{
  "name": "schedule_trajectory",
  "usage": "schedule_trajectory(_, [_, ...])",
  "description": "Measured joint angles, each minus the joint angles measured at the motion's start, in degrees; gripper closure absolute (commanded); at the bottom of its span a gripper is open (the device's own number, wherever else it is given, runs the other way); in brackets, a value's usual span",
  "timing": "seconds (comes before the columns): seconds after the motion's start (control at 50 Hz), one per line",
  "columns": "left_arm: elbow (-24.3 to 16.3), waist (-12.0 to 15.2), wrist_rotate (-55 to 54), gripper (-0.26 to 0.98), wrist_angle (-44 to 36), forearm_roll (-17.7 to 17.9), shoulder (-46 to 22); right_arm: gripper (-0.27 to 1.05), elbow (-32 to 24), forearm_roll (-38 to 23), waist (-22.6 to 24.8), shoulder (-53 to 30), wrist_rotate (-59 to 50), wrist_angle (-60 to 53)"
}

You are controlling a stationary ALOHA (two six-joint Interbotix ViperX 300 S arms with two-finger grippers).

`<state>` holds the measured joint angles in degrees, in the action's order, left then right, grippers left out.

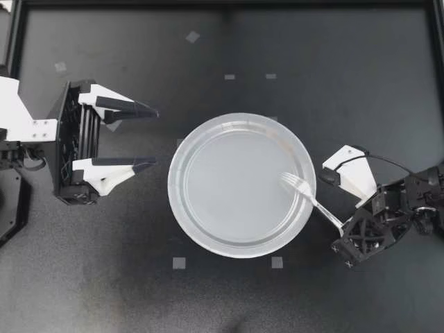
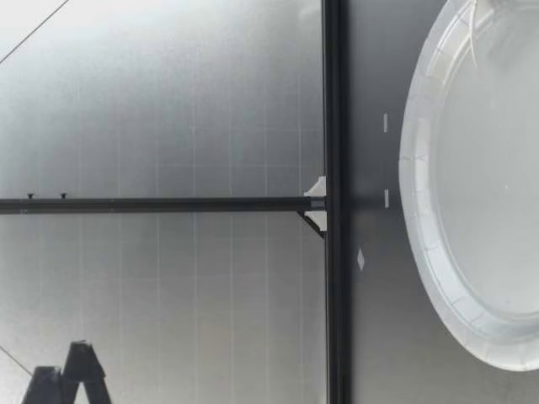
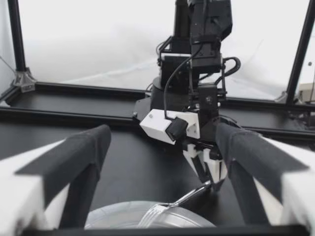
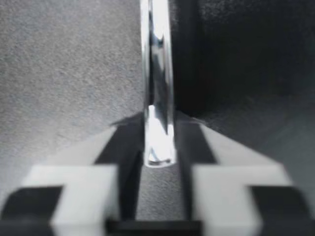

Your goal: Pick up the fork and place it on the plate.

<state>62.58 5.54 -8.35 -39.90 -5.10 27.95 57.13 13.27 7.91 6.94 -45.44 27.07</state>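
My right tool [image 1: 340,225] is opening around the handle end of the fork [image 1: 309,196]. The fork runs slantwise from it, tines over the plate [image 1: 208,229]. My left tool [image 1: 155,137] stands wide open, empty.

Your dark worktop [image 1: 333,69] is bordered by a black frame rail [image 1: 222,4]. Small pale tape marks [image 1: 179,262] dot its surface, some in pairs, others scattered well apart. From table height, you see a pale backdrop [image 2: 168,101] beyond the rail, with a black post [image 2: 168,204] standing upright before it.
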Motion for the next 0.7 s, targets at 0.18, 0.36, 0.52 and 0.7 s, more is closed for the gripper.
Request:
schedule_trajectory(0.18, [0.35,-0.09,0.00,-0.17,0.09,0.00,0.00,0.17,-0.70,0.00,0.00,0.00,-0.09,0.00])
schedule_trajectory(0.36, [0.62,-0.09,0.09,-0.17,0.09,0.00,0.00,0.17,-1.05,0.09,0.00,0.53,0.00,0.09])
schedule_trajectory(0.52, [0.62,0.00,0.26,-0.17,0.09,0.00,0.44,0.18,-1.14,-1.41,-1.32,4.13,0.00,2.20])
schedule_trajectory(0.7, [0.53,-0.09,0.18,-0.17,0.53,-0.09,0.88,0.18,-0.97,-8.09,-7.21,10.63,0.35,5.10])
